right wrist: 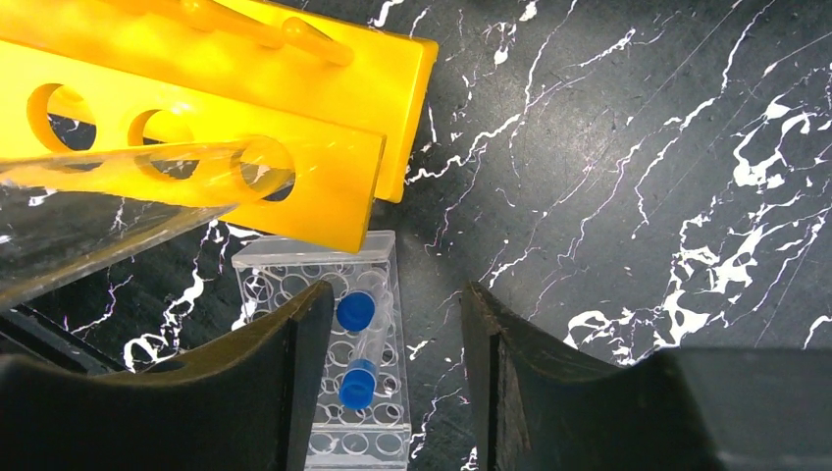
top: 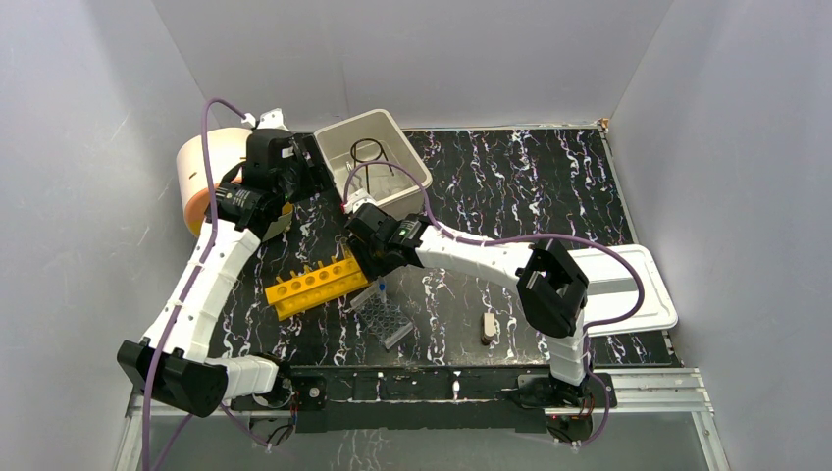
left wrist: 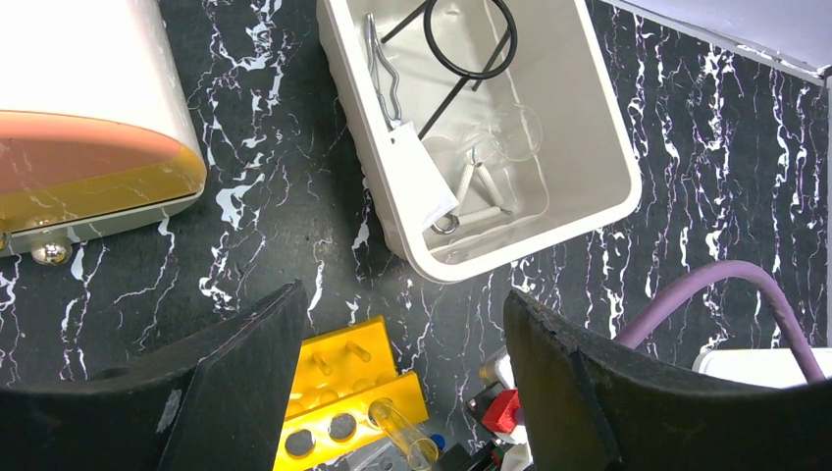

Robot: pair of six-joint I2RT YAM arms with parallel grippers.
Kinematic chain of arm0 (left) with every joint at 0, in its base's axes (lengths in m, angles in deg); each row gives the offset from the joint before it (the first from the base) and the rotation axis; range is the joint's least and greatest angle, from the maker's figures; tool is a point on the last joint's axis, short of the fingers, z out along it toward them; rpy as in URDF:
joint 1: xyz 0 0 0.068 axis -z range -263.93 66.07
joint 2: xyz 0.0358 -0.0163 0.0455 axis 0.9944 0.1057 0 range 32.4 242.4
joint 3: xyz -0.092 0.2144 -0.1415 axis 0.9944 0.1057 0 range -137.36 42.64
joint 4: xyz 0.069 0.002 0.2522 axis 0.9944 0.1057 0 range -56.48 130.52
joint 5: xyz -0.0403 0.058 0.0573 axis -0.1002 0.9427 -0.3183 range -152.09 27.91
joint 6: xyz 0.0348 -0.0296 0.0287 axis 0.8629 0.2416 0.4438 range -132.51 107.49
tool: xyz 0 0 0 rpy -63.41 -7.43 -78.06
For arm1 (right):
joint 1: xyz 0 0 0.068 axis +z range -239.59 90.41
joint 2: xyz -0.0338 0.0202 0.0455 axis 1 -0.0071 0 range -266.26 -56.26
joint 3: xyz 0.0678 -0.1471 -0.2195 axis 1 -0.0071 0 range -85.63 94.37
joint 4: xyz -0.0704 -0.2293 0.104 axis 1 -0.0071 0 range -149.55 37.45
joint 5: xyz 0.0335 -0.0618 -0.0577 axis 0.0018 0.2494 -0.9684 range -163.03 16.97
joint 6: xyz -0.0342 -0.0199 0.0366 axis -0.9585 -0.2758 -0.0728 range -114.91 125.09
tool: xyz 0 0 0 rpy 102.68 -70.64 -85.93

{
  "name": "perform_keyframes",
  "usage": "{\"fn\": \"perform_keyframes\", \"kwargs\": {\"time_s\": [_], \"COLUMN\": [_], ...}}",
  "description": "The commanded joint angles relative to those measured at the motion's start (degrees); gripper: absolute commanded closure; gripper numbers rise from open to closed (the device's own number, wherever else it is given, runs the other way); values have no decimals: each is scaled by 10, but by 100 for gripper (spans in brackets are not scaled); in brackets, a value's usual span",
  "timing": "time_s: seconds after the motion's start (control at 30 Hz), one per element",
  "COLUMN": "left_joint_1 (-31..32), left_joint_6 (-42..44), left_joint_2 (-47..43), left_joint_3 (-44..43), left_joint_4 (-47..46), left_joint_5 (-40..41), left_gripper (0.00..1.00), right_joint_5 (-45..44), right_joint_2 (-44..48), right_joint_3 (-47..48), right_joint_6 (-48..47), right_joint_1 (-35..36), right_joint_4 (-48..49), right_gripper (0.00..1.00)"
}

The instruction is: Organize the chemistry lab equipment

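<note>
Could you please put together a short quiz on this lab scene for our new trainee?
1. True or false: the black wire ring lies inside the beige tub.
2. What colour are the caps of the tubes in the clear rack? A) red B) blue C) green
3. In one word: does the flat white lid lie on the robot's left or right side?

Key: 1. True. 2. B. 3. Right.
</note>
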Motion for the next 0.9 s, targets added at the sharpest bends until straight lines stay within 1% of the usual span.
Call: {"fn": "perform_keyframes", "kwargs": {"time_s": [0.0, 0.27, 0.33, 0.53, 0.87], "left_joint_1": [-6, -6, -7, -8, -11], "left_joint_6": [3, 5, 7, 11, 16], "left_joint_2": [-21, -23, -23, -24, -22], "left_joint_3": [7, 12, 11, 13, 12], "left_joint_4": [3, 2, 1, 2, 2], "left_joint_5": [-3, -3, -2, 0, 0], "left_gripper": [28, 28, 28, 28, 27], "right_joint_5": [-15, 3, 18, 53, 61], "right_joint_2": [5, 16, 19, 23, 34], "right_joint_3": [20, 11, 5, -4, -15], "right_joint_6": [8, 2, -7, -16, -15], "right_joint_1": [0, 1, 1, 0, 1], "right_joint_4": [-8, 7, 17, 31, 24], "right_gripper": [43, 44, 45, 56, 64]}}
